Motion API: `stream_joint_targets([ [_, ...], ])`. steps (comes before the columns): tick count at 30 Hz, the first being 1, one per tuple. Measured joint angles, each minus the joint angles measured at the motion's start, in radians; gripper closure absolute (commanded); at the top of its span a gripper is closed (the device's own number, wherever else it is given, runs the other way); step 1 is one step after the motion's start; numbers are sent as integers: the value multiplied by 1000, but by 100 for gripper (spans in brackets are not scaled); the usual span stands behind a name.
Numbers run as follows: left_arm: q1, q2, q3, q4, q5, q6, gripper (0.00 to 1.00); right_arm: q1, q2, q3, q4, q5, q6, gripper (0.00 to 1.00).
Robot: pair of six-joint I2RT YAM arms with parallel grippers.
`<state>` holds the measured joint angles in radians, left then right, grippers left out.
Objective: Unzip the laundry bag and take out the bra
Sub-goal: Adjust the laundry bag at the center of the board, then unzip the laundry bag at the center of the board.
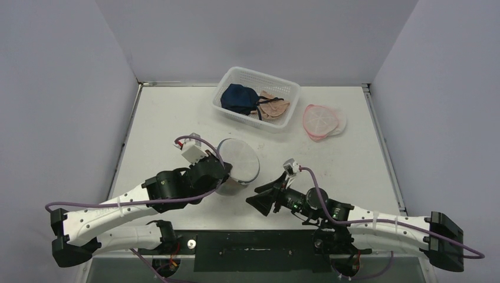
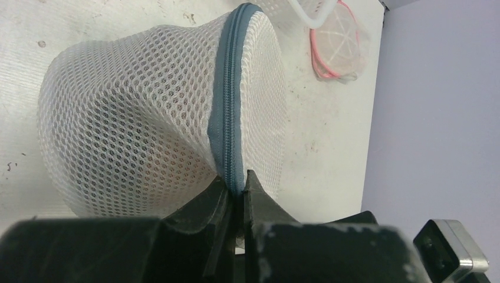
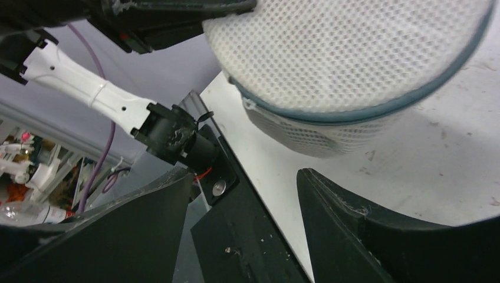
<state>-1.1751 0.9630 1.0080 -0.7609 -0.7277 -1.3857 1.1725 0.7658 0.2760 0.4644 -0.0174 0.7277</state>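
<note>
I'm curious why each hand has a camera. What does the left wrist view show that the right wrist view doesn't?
Only the left wrist view shows the left fingers pinched shut on the zipper, and a pink-rimmed mesh piece. Only the right wrist view shows the right fingers spread open, and the left arm. Both show the white mesh laundry bag with its grey-blue zipper, held above the table.

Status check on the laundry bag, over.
Left gripper shut on laundry bag at zipper. Right gripper open, short of bag. Zipper closed where visible; nothing blocking.
</note>
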Motion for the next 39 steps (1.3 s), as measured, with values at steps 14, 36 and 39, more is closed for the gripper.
stream_joint_targets([
  [14,6,-13,-11,32,44,-19,100,27,200,39,201,47,37,39],
  [36,7,-21,-35,75,45,-19,100,27,229,55,235,99,68,63],
  [39,7,-21,-45,77,45,-19,100,27,229,55,235,101,70,69],
])
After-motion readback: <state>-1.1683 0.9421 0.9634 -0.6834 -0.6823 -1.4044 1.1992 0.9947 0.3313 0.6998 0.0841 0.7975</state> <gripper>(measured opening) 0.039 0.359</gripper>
